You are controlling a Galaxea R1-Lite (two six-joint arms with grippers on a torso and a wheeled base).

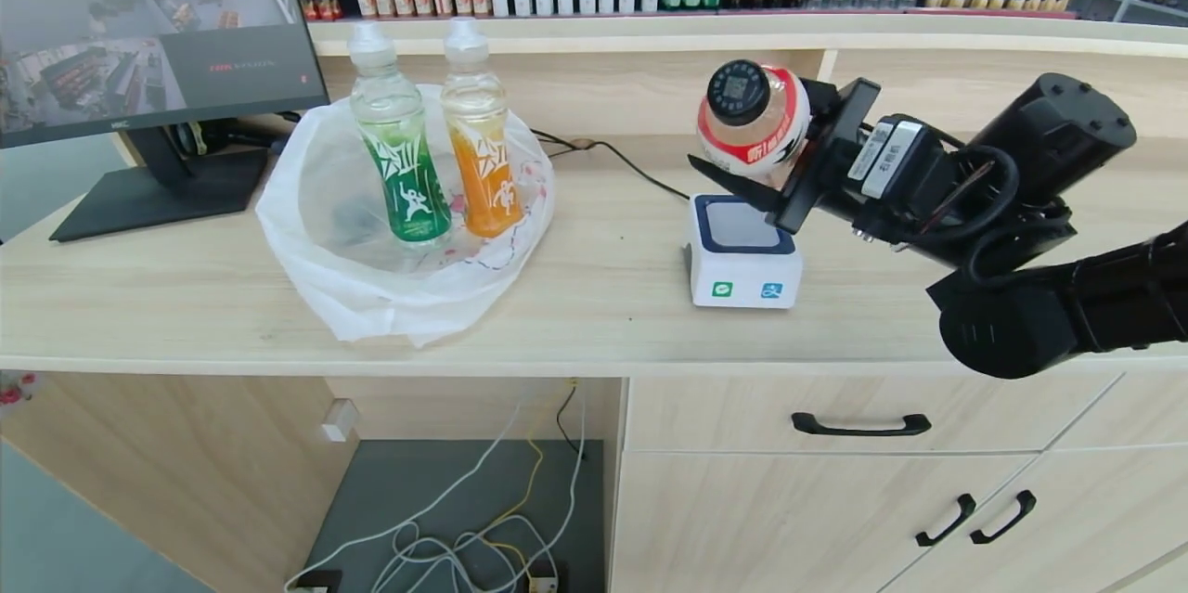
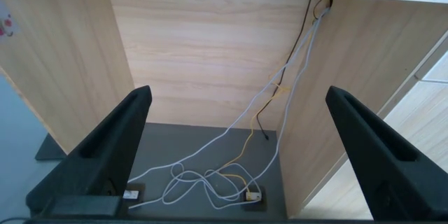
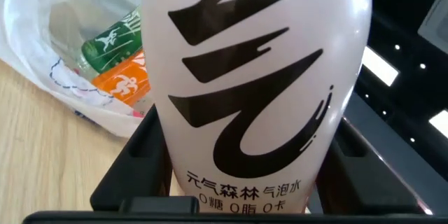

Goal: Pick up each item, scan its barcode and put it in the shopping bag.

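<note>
The right tool [image 1: 747, 157] is clamped on the white bottle [image 1: 756, 124], one finger on each side of its body. The bottle hangs tipped over, its black cap towards the head camera, in the air just above the scanner [image 1: 742, 259] and not touching it. Its body is pale with bold black strokes, and a red and white band runs below the cap.

The scanner is a small white box with a blue-rimmed top window. It stands on the surface [image 1: 594, 315] right of the middle, nearer the front edge than the back.

The bag [image 1: 316, 231], thin white plastic, lies open on the left half of the surface, about midway between the front and back edges and well apart from the scanner. Inside it the green bottle [image 1: 404, 161] and the orange bottle [image 1: 483, 157] stand upright side by side, the green one nearer the left edge; whether they touch cannot be told.

A monitor [image 1: 139, 18] stands at the back left corner, just left of the bag.

The left tool [image 2: 238, 154] is below the surface with its fingers wide apart and nothing between them, facing the open bay under the surface, where cables [image 2: 210, 182] lie on the floor.
</note>
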